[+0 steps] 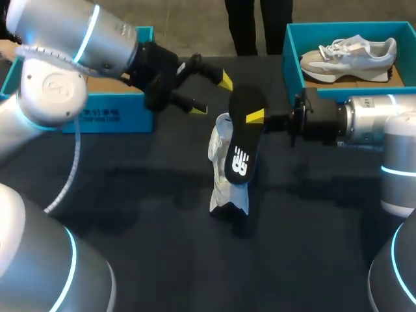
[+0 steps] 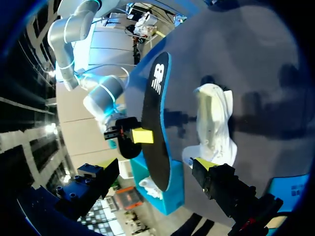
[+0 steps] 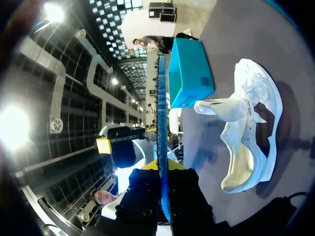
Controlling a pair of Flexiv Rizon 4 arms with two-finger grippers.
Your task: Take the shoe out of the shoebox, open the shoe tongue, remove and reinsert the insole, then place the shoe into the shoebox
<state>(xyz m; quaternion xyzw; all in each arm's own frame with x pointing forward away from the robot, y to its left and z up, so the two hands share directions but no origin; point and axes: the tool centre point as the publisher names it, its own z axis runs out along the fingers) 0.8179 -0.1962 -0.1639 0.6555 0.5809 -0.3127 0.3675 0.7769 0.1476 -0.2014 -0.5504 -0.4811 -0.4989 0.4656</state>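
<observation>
Dark grey tabletop (image 1: pixel 130 195) fills your working area. Nearest to you on it is the white shoe (image 1: pixel 229 195), resting out in the open middle, well apart from both boxes. From the right wrist view you can see the shoe (image 3: pixel 251 128) lying with its opening exposed and its tongue (image 3: pixel 221 105) folded out to one side.

Just above the shoe hangs the insole (image 1: pixel 242 146), black face with a white logo turned up toward the head camera, blue along its edge. In that view its lower end overlaps the shoe; you cannot tell whether the two touch.

Your right gripper (image 1: pixel 253 118) comes in from the right and pinches the insole's far end between its two fingers, one yellow tip showing on the black face. From its own wrist you see the insole (image 3: pixel 161 123) edge-on, running straight out from between the fingers.

Your left gripper (image 1: pixel 211 95) sits just beside that same end of the insole, on its left, fingers spread wide and holding nothing.

Farther back, a blue shoebox (image 1: pixel 120 114) stands at the far left, partly behind your left arm. At the far right, a second blue box (image 1: pixel 292 62) holds a grey-and-white sneaker (image 1: pixel 348 57) lying on its side.
</observation>
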